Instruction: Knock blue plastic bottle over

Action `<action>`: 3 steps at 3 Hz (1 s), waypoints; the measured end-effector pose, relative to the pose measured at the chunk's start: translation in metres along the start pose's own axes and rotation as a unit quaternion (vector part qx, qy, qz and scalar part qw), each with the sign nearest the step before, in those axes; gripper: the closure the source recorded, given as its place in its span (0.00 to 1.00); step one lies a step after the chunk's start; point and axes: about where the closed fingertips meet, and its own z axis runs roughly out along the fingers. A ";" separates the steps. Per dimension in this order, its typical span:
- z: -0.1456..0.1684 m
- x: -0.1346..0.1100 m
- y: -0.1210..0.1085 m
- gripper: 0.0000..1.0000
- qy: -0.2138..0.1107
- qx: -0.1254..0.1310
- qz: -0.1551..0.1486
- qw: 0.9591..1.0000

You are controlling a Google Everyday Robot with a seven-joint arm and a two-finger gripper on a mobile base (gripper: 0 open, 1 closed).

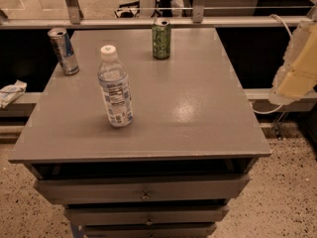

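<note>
The blue plastic bottle (115, 87) stands upright on the grey cabinet top (188, 108), left of centre. It is clear, with a white cap and a blue-and-white label. My gripper (297, 66) is at the right edge of the view, pale and blurred, beyond the cabinet's right side and well apart from the bottle. It holds nothing that I can see.
A silver-blue slim can (63, 51) stands at the far left corner. A green can (161, 38) stands at the far middle edge. The cabinet has drawers (143, 190) below. A rail (148, 21) runs behind it. A white crumpled object (11, 93) lies on a ledge at left.
</note>
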 end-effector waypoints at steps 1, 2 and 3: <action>0.001 -0.002 0.001 0.00 -0.004 -0.001 0.002 1.000; 0.011 -0.022 0.011 0.00 -0.053 -0.010 0.025 0.998; 0.038 -0.058 0.036 0.00 -0.118 -0.035 0.087 0.989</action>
